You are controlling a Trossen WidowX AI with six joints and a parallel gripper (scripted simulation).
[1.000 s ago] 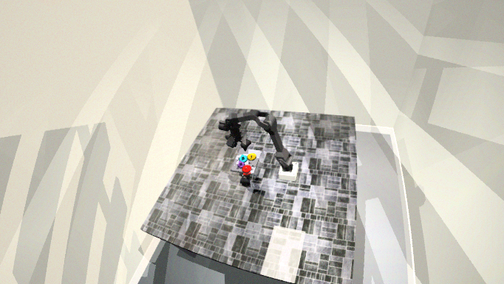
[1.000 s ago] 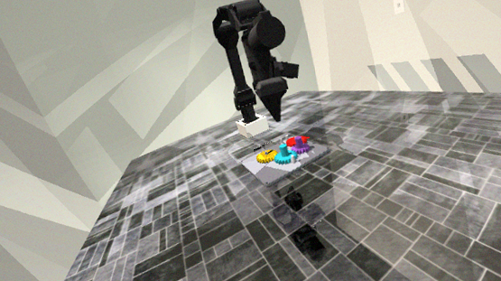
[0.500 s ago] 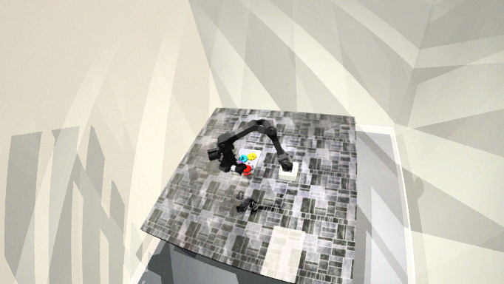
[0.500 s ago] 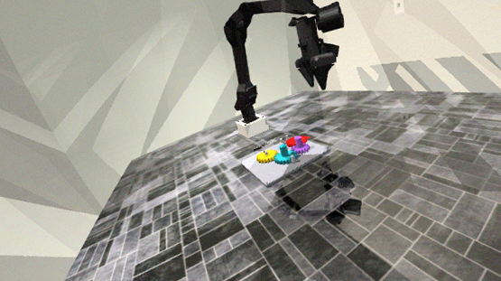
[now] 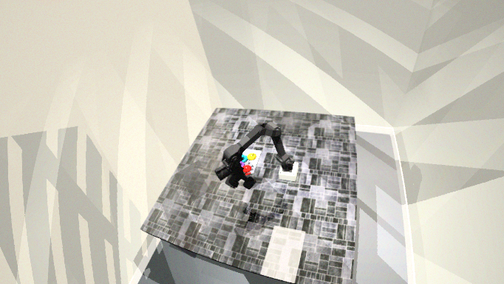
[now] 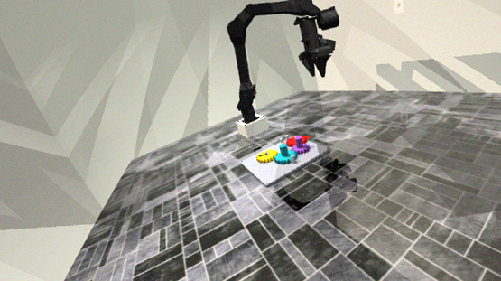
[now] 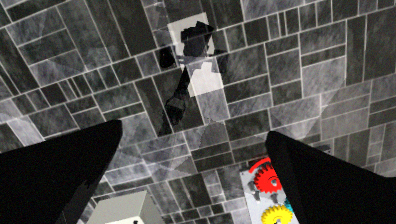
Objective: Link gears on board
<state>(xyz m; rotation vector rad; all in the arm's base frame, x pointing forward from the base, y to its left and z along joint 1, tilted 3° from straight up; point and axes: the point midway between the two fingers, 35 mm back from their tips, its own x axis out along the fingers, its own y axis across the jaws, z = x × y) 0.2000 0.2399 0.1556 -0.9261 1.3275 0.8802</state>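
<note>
The grey board [image 6: 266,178] [image 5: 256,160] [image 7: 250,201] bears a red gear [image 6: 293,141] [image 5: 247,169] [image 7: 267,179], a purple gear [image 6: 300,148] [image 5: 242,163], a cyan gear [image 6: 285,157] [image 5: 244,158] and the yellow gear [image 6: 266,156] [image 5: 253,156] [image 7: 277,215]. Purple stands beside red, cyan between purple and yellow; they look level, though exact tooth contact is too small to tell. Short pegs show bare, one [image 6: 293,158] beside the cyan gear. My gripper [image 6: 318,76] [image 7: 196,132] is open and empty, high above the table and away from the gears. In the top view the arm hides part of the board.
The arm's white base [image 5: 288,174] [image 6: 252,126] [image 7: 125,209] stands near the board on the patterned table [image 5: 325,200] [image 6: 227,242]. A bright patch [image 5: 284,251] lies on the table in the top view. The arm's dark shadow falls on the table.
</note>
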